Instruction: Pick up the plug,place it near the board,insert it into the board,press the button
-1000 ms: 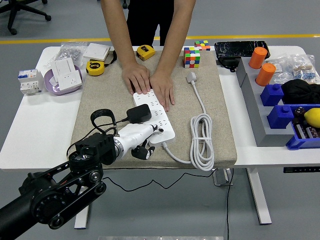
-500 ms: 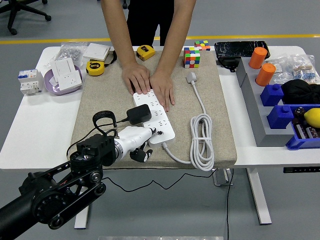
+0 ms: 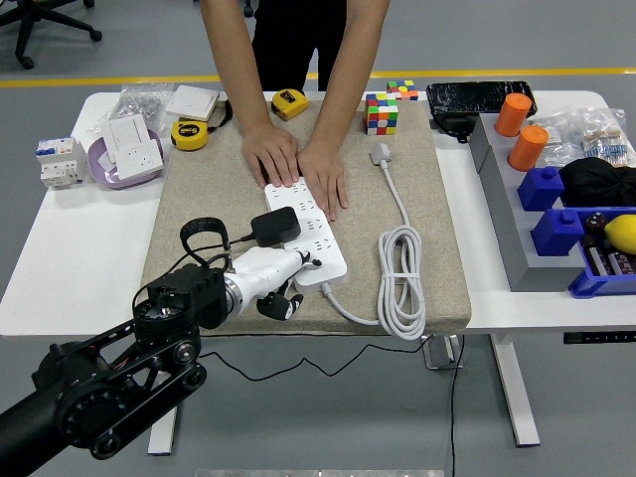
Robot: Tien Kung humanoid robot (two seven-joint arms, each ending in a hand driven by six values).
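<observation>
Blocky black plug [image 3: 275,226], long white board [image 3: 308,231]

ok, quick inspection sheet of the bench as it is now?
Surface: white table with beige mat.
Job's things: black plug seated in white power strip; a person's hands press its far end.
Clutter: tape measures, cube, blue bins at the edges.
Hands: left hand at the strip's near end, one finger on it; right not in view.
Cables: white cord coiled right of strip.
Surroundings: grey floor, yellow line.
</observation>
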